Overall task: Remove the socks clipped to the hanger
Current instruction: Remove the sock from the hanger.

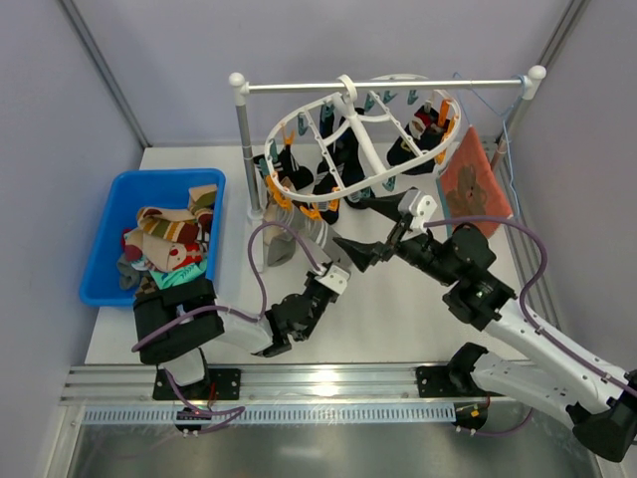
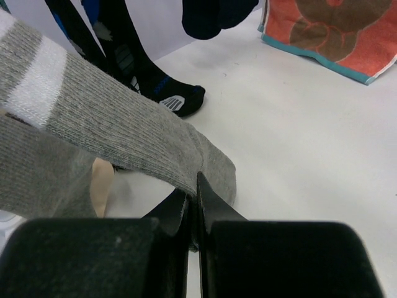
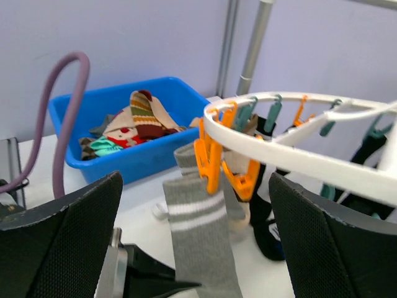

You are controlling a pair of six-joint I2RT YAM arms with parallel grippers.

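My left tool (image 2: 195, 186) is clenched. From its own camera it seems to nip the toe of the grey sock (image 2: 124, 130), though the tips hide the exact bite. Past it a black sock (image 2: 177, 99) hangs above the desk (image 2: 310, 174); its white mark is too blurred to read. My right tool (image 3: 195, 186) is spread wide, holding nothing. Its camera shows the grey sock's white-striped cuff held by an orange clip (image 3: 208, 155) on the white rim of the hanger (image 3: 291, 158), with a blue bin (image 3: 142, 162) of loose socks (image 3: 136, 121) beyond. The top view alone shows the hanger hooked on a rail (image 1: 299, 87).
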